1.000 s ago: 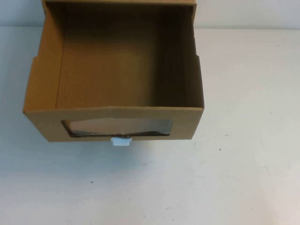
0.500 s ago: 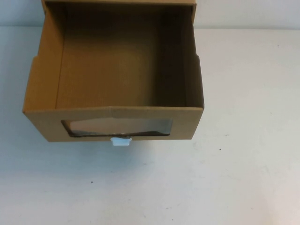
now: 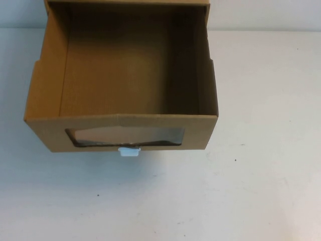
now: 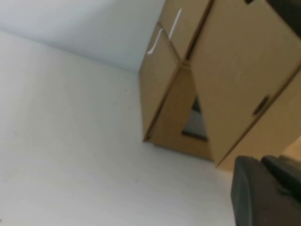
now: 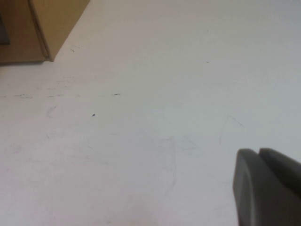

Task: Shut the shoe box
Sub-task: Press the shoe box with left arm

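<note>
The shoe box (image 3: 122, 80) sits on a white table (image 3: 261, 150), filling the high view from about 9 o'clock round to 12 o'clock. Its drawer is pulled out toward the robot, open on top and bare inside. The front panel carries a wide clear window (image 3: 125, 136) with a small white pull tab (image 3: 129, 151) just below it.

The tabletop is matte white with a few dark specks and faint scuffs; a pale wall (image 3: 266, 14) rises behind it at 12 to 1 o'clock.

Neither arm shows in the high view. The left gripper (image 4: 268, 193) appears only as a dark edge beside the box's side, the right gripper (image 5: 268, 186) likewise above bare table; whether either is wide or narrow cannot be told.
</note>
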Controlling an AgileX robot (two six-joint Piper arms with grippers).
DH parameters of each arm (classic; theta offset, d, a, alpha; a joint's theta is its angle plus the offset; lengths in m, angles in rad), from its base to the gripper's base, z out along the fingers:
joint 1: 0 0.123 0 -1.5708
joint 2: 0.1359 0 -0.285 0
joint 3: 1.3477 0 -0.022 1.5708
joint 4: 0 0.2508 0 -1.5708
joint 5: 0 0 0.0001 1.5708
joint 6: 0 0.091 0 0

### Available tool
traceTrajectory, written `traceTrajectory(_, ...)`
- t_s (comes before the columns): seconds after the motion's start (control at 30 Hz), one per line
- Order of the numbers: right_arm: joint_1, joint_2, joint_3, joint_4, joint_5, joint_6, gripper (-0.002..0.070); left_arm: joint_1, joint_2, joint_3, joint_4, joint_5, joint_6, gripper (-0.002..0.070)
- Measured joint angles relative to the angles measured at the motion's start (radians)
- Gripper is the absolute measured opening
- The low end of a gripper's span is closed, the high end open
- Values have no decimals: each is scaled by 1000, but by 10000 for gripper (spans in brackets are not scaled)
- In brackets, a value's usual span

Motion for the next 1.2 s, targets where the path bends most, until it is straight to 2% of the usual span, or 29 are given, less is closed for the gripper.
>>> traceTrajectory(0.13, 0, 0, 0, 0, 0, 0, -13, 0, 10, -123, -9, 67, 0, -5)
traceTrajectory(0.23, 0, 0, 0, 0, 0, 0, -13, 0, 111, -261, 26, 153, 0, -5)
traceTrajectory(0.37, 0, 0, 0, 0, 0, 0, -13, 0, 348, -509, 97, 326, 9, -5)
traceTrajectory(0.53, 0, -2, 0, 0, 0, 0, -13, 0, 694, -857, 115, 506, 100, -5)
traceTrajectory(0.8, 0, -2, 0, 0, 0, 0, -13, 0, 1190, -1394, 116, 680, 210, -5)
traceTrajectory(1.03, 0, -2, 0, 0, 0, 0, -13, 0, 1588, -1805, 9, 831, 269, -5)
traceTrajectory(1.2, 0, -5, 0, 0, 0, 0, -13, -12, 1823, -2057, -13, 894, 262, -5)
